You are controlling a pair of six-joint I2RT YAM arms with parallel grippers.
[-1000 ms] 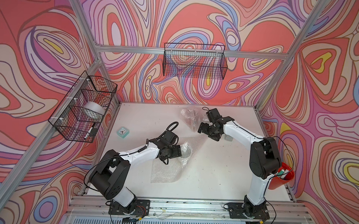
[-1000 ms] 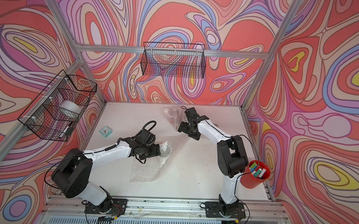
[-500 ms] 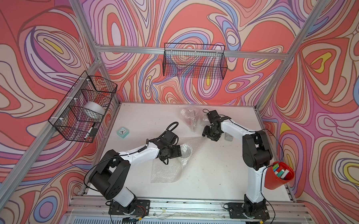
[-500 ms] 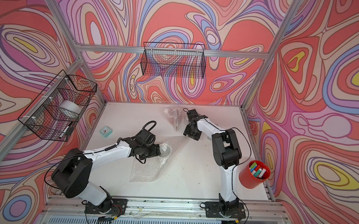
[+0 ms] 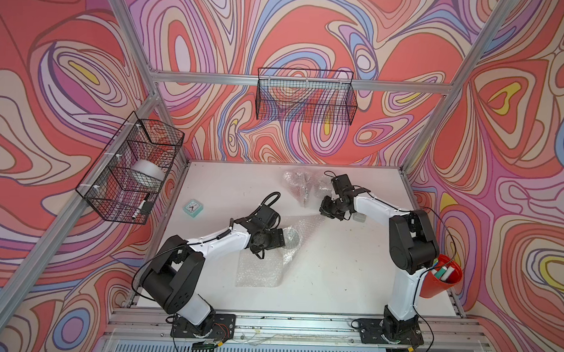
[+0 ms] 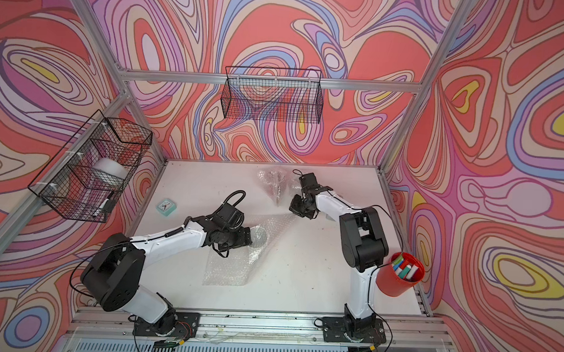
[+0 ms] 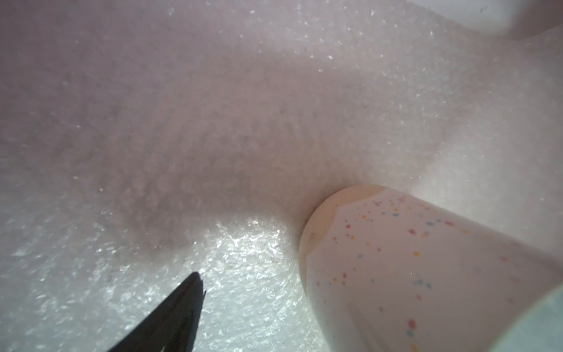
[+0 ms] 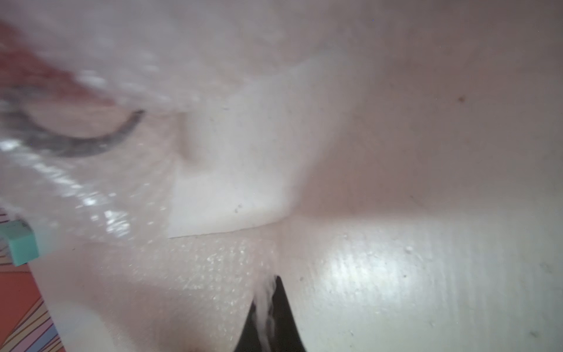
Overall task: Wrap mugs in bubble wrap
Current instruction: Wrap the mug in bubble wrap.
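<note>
Mug (image 7: 411, 268) lies on the bubble wrap (image 5: 260, 267) mid-table — clock (image 5: 193, 207) left, crumpled bundle (image 5: 301, 184) behind.

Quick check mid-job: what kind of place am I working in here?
Likely a robot test cell, not a real packing room: an aluminium frame boxes in a white table, the walls carry printed swirl patterns, and wire baskets hang from it.

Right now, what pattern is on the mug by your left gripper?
Cream-white mug, small coloured speckles; left wrist view.

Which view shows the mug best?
Left wrist: the speckled mug shows close up against the bubble wrap. In both top views it is a small grey shape through the wrap. The right wrist view misses it.
</note>
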